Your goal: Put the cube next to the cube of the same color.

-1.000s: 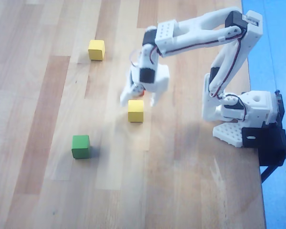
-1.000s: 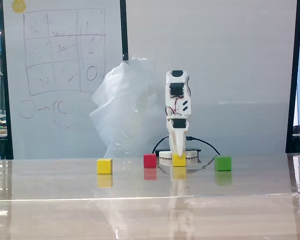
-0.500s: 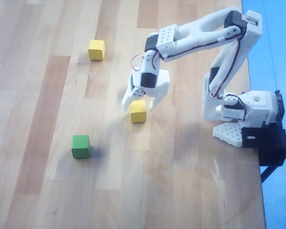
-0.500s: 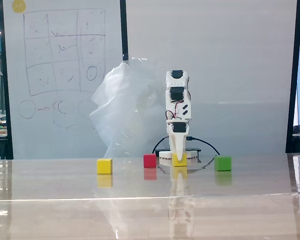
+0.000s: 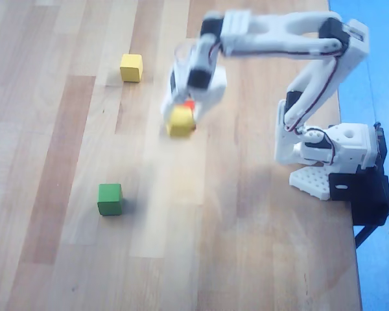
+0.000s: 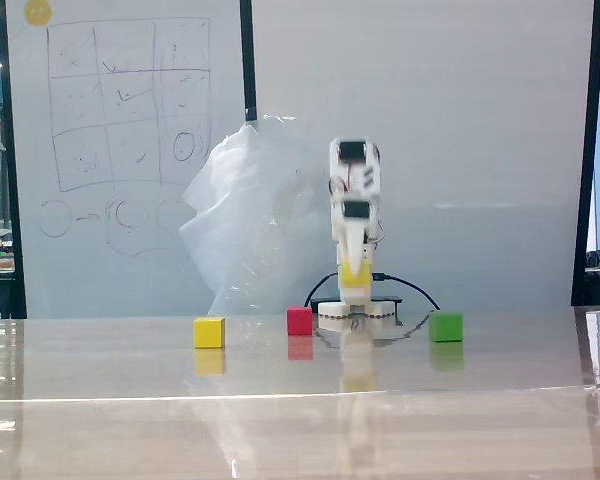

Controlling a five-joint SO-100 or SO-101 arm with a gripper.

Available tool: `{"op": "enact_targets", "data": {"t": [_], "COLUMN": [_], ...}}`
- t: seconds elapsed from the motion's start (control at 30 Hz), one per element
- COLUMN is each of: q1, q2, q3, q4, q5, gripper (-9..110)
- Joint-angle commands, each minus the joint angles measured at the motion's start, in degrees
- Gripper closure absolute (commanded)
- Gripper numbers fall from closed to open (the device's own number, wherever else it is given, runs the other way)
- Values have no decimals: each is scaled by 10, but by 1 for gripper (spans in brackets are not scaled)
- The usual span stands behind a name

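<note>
— Up off the table, in the fixed view: is that the cube point(image 6: 355, 274) hanging between the fingers of the gripper point(image 6: 354, 278)?

— Yes. The fingers are clenched on the cube point(image 5: 180, 121), and a clear gap shows between it and the table point(image 6: 300, 400). In the overhead view the gripper point(image 5: 181, 118) and its load are blurred, so I cannot read the exact finger placement there.

— Where does its twin sit?

— The cube of the same color point(image 5: 131, 67) rests on the table point(image 5: 65, 194), to the left of the held cube in the overhead view and a little toward the top edge. In the fixed view it point(image 6: 209, 332) is the leftmost block, well apart from the gripper.

— Anything between them?

— The red cube point(image 6: 299, 321) sits between the two yellow ones as the fixed view shows them; overhead it is mostly hidden under the gripper, only a red sliver point(image 5: 188, 103) showing. The green cube point(image 5: 109, 199) lies off toward the bottom of the overhead view, away from that line.

— So the next move?

— My judgement: carry left and slightly up in the overhead view, holding height until past the red cube, then lower just beside the twin.
</note>
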Motion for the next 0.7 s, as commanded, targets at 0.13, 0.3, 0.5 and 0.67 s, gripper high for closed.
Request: {"op": "enact_targets", "data": {"t": [0.13,0.3,0.5,0.67], "q1": [106,178,216,225], "q2": [-97,-233,-386,-481], "q3": [-343,-500,-599,-629], "q4": [39,39,38,37], "q5": [-100,-153,-160,-160], "gripper": [102,102,102,102]}}
